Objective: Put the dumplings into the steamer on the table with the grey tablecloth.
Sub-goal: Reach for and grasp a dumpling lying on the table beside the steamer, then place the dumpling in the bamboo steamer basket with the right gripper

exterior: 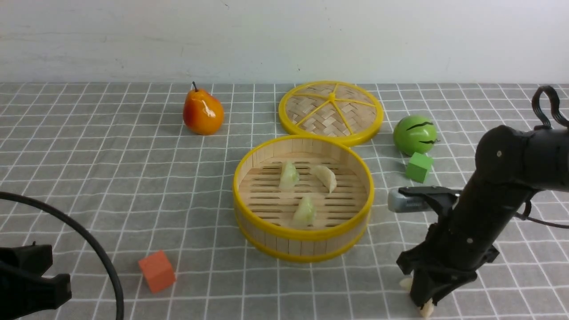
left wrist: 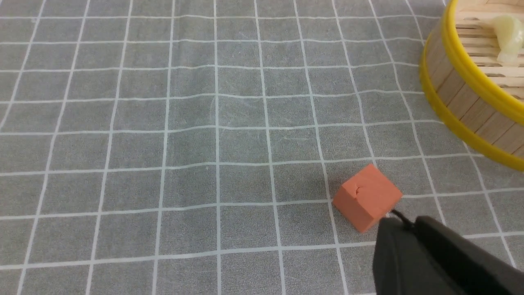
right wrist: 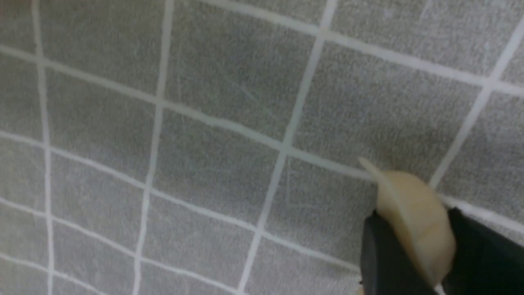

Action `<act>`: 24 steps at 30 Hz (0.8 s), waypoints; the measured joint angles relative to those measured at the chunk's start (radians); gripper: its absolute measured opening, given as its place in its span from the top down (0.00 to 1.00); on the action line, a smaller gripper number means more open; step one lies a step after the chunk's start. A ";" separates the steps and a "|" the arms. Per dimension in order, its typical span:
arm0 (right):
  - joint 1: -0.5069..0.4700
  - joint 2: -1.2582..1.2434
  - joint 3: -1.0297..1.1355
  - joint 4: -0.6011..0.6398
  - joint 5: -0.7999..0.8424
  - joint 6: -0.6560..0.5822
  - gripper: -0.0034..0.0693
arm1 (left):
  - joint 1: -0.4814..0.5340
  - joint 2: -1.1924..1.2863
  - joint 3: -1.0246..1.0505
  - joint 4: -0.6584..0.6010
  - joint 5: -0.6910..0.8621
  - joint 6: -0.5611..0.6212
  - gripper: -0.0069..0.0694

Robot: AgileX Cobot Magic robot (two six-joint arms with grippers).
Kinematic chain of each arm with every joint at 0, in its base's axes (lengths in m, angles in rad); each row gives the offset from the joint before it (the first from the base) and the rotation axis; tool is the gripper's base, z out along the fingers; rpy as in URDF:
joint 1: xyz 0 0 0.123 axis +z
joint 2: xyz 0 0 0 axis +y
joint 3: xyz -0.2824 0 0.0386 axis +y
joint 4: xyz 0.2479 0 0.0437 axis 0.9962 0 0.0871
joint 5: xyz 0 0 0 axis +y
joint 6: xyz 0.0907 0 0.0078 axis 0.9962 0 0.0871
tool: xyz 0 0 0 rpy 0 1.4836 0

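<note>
The steamer [exterior: 303, 235] stands mid-table on the grey tablecloth [exterior: 111, 178]. In it lie two pale green dumplings [exterior: 289, 174] [exterior: 305, 210] and one cream dumpling [exterior: 325, 177]. My right gripper [exterior: 421, 302] is down at the cloth, right of and nearer than the steamer. It is shut on the second cream dumpling [right wrist: 413, 217], whose ends stick out of the jaws [exterior: 427, 309]. My left gripper [exterior: 44, 284] is shut and empty at the near left, its tips [left wrist: 403, 223] high above the table, left of an orange cube [left wrist: 365, 197]. The steamer's wall [left wrist: 462, 110] also shows in the left wrist view.
An orange cube [exterior: 157, 271] lies near left of the steamer. A pear [exterior: 202, 112] stands far left. The woven lid [exterior: 331, 111] lies flat behind the steamer. A striped green ball [exterior: 414, 134] and a green cube [exterior: 418, 167] are at the right.
</note>
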 joint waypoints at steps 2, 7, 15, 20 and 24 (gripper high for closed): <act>0.000 -0.013 -0.054 -0.005 0.062 -0.018 0.69 | 0.000 0.000 0.000 0.000 0.000 0.000 0.86; 0.013 -0.047 -0.260 0.054 0.135 -0.031 0.69 | 0.000 0.000 0.000 0.000 -0.001 0.000 0.86; 0.146 0.049 -0.489 0.059 -0.055 -0.076 0.69 | 0.000 0.000 0.000 -0.001 -0.001 0.000 0.84; 0.169 0.209 -0.537 -0.059 -0.116 -0.027 0.69 | 0.000 0.000 0.000 -0.001 -0.001 0.000 0.83; 0.169 0.253 -0.539 -0.119 -0.115 0.057 0.70 | 0.000 0.000 0.000 -0.001 -0.001 0.000 0.83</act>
